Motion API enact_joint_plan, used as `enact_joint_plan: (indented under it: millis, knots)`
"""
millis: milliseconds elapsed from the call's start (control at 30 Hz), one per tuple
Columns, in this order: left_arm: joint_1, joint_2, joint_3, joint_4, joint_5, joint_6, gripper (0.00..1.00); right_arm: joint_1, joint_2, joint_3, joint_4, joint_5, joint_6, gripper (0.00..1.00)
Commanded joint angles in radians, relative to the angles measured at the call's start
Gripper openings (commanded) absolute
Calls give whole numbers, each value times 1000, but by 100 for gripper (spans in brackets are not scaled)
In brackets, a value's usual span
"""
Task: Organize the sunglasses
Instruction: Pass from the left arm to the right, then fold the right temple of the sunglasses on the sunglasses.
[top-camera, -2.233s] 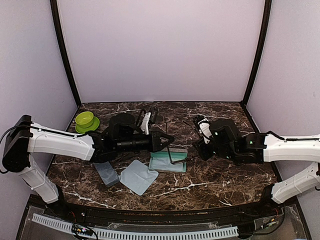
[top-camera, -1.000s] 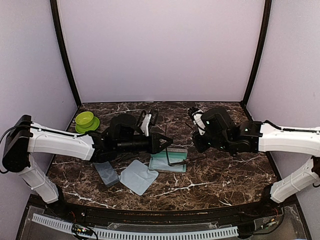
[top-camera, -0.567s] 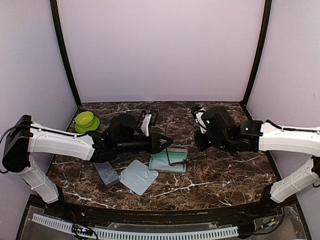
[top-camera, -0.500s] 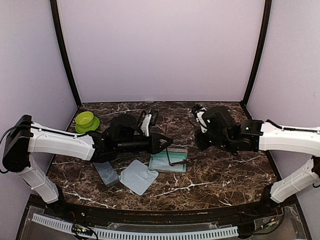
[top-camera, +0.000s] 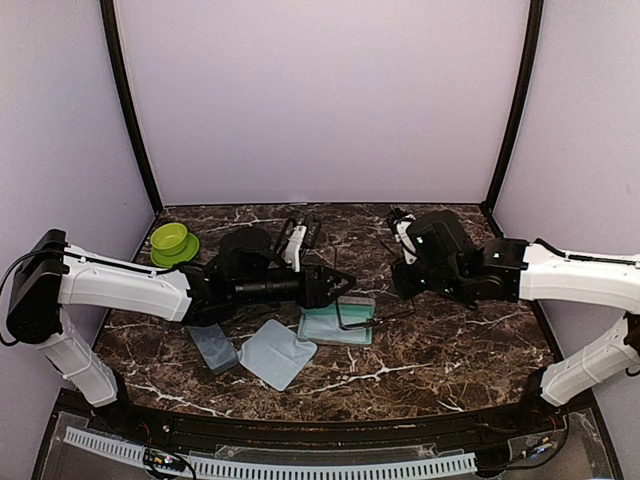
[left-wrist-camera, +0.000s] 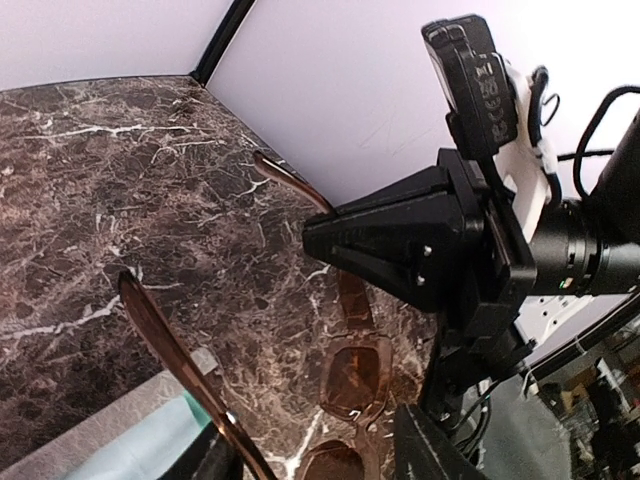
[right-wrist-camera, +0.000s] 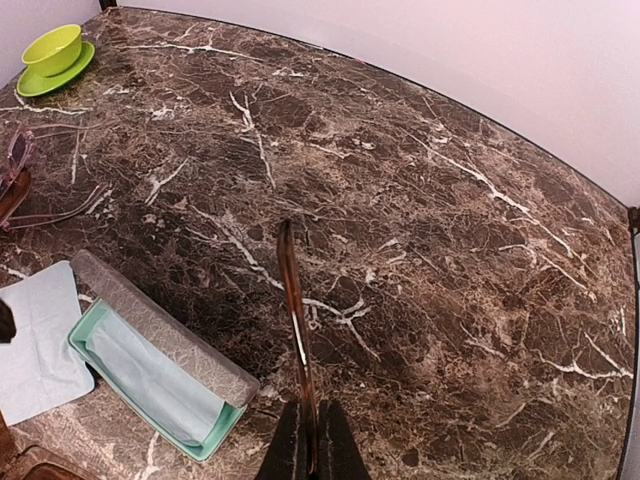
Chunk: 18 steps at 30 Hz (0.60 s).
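From above, the small dark-framed brown-lensed sunglasses (top-camera: 352, 320) hang over the open grey teal-lined case (top-camera: 325, 328) on the dark marble table (top-camera: 450, 350), between left gripper (top-camera: 341, 283) and right gripper (top-camera: 402, 292). Left wrist: its fingers (left-wrist-camera: 222, 462) stand apart, one temple beside them. Right wrist: fingers (right-wrist-camera: 290, 447) pinch the other temple. Light, springy, hinge-fragile; likely best held by temples, never lenses.

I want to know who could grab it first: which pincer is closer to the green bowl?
Left. The left pincer is mid-table, right of the green bowl; the right pincer is farther right still.
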Motion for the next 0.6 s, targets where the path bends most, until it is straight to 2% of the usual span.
enact_joint_plan:
  millis: [0, 167, 267, 567]
  knots:
    - [-3, -32, -17, 53, 17, 60, 60, -7, -27, -14, 16, 2, 8, 0]
    - [-3, -80, -77, 51, -47, 87, 80, -7, -31, -23, 29, -23, 6, 0]
    - [-5, -97, -87, 27, -53, 128, 84, -7, -20, -17, 25, -37, 10, 0]
    - [-58, -109, -50, -112, -73, 293, 85, -11, 5, 21, -18, -52, 46, 0]
